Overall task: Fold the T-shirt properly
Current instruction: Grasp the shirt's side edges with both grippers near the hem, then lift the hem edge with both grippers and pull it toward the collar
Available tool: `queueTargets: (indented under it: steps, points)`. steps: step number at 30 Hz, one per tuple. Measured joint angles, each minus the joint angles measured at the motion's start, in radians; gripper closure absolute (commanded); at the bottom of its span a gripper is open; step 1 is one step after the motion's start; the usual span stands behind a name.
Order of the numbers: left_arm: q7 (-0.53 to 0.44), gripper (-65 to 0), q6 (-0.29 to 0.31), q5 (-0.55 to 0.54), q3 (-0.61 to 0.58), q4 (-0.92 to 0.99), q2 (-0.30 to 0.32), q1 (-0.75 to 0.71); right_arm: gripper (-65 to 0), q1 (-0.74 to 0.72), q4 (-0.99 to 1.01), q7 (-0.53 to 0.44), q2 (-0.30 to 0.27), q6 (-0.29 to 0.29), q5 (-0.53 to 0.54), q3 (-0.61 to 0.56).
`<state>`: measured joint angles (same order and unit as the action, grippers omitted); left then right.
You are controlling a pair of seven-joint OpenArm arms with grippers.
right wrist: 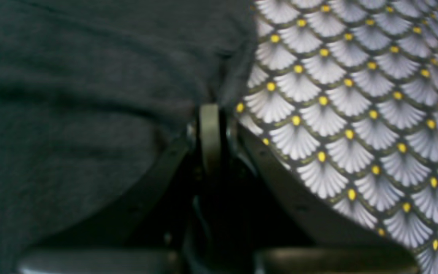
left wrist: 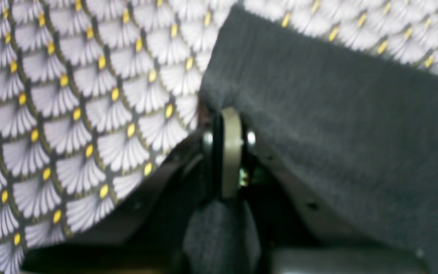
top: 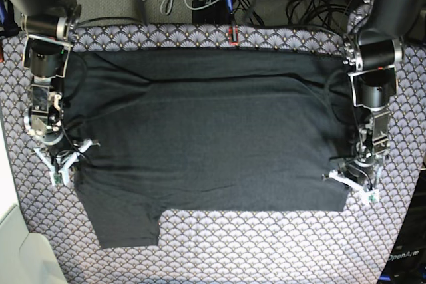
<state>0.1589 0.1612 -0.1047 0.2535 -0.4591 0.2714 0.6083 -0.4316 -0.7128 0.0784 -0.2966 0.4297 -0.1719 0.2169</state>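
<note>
While the left wrist view is blurry, left gripper (left wrist: 228,114) reads as closed, jaws pinched together on an edge of the T-shirt (left wrist: 337,125); dark fabric runs up and to the right of the tips, patterned cloth (left wrist: 78,114) to their left and beyond the shirt.

Right wrist view: right gripper (right wrist: 210,110) also pinched tight, no gap visible, fabric edge of T-shirt (right wrist: 89,95) caught at the tips. Shirt fills everything left of the jaws, patterned cloth (right wrist: 356,114) to the right.

Base view: T-shirt (top: 213,144) spread flat on patterned cloth (top: 253,251), between both grippers. Left gripper (top: 356,181) sits at one side edge of the shirt, right gripper (top: 63,164) at the opposite edge, both low at cloth level. Jaw gap too small to judge here.
</note>
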Motion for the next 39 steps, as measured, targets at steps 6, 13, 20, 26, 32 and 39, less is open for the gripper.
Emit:
queueTargets:
  steps: [6,13,20,26,32,39]
  points:
    - [0.032,-0.2,0.000,0.000,0.006,-0.035,0.000,-0.034,0.0,0.001,0.000,0.000,-0.014,0.011,0.001,0.001]
    - [0.103,-0.2,0.000,0.000,0.006,-0.210,-0.006,-0.099,0.0,0.000,-0.002,-0.011,-0.027,0.011,0.003,0.005]
    - [0.122,-0.2,0.003,0.000,0.006,-0.265,-0.014,-0.156,0.0,0.074,-0.198,-0.005,-0.019,0.011,0.008,0.005]
    - [0.113,-0.2,0.000,0.000,0.006,-0.289,-0.012,-0.159,0.0,0.133,-0.267,0.007,0.001,0.012,0.007,0.003]
    - [0.121,-0.2,0.000,-0.001,0.006,-0.291,-0.008,-0.162,0.0,0.126,-0.272,0.004,-0.013,0.014,0.029,0.013]
    - [0.122,-0.2,0.007,0.000,0.061,-0.291,0.002,-0.158,0.0,0.122,-0.270,0.035,-0.058,0.014,0.132,0.034]
